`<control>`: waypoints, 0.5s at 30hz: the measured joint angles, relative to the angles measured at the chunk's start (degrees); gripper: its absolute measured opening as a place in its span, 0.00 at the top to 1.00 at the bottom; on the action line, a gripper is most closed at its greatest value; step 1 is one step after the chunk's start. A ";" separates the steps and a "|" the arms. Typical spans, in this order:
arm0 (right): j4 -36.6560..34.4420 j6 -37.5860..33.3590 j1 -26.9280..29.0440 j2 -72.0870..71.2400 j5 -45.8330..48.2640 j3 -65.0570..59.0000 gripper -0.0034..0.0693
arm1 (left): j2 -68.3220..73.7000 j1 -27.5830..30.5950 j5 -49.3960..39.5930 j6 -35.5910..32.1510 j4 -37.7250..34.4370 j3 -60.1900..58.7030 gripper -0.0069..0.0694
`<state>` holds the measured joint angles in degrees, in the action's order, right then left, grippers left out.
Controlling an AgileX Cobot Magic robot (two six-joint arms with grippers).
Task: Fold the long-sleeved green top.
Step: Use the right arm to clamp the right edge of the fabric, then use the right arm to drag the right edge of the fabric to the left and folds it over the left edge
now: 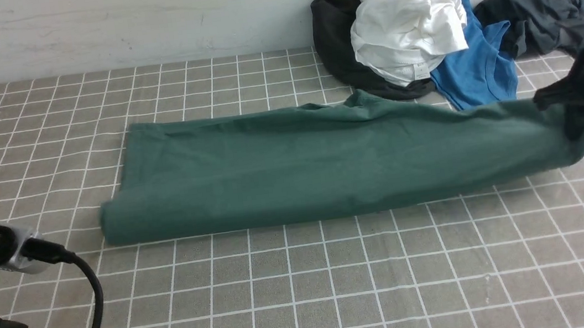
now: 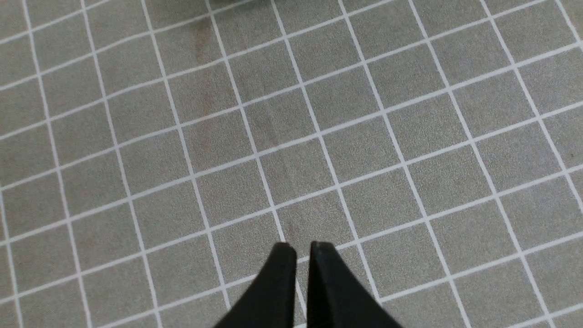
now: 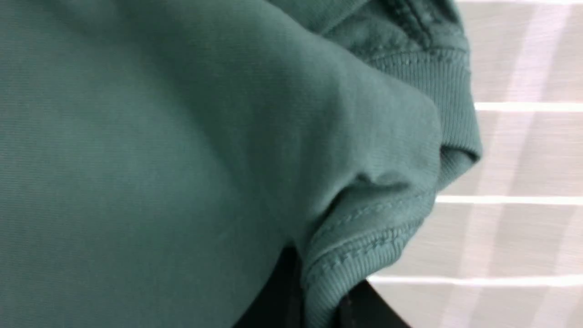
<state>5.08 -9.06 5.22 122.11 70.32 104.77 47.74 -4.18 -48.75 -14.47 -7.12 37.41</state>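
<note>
The green long-sleeved top [image 1: 297,163] lies across mid-worktop [image 1: 341,291] as a long, smooth knit band with ribbed, stitched hems. My right fingers [image 1: 576,118] are clamped on its right end, and that arm slants down from the upper right. My left fingers [image 2: 278,282] hang near the left edge, nearly closed and holding nothing, over the grey, white-gridded surface.

Left gripper [image 2: 303,249] closed, empty; right gripper [image 1: 576,122] tight on green top [image 1: 292,169]
</note>
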 joint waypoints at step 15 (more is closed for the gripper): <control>-18.39 5.93 -16.98 -9.55 -2.69 5.94 0.92 | 0.00 -0.11 5.79 0.00 -5.18 0.00 0.88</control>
<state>-13.31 -3.13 -11.76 112.56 67.62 110.70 47.74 -4.29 -42.96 -14.47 -12.30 37.41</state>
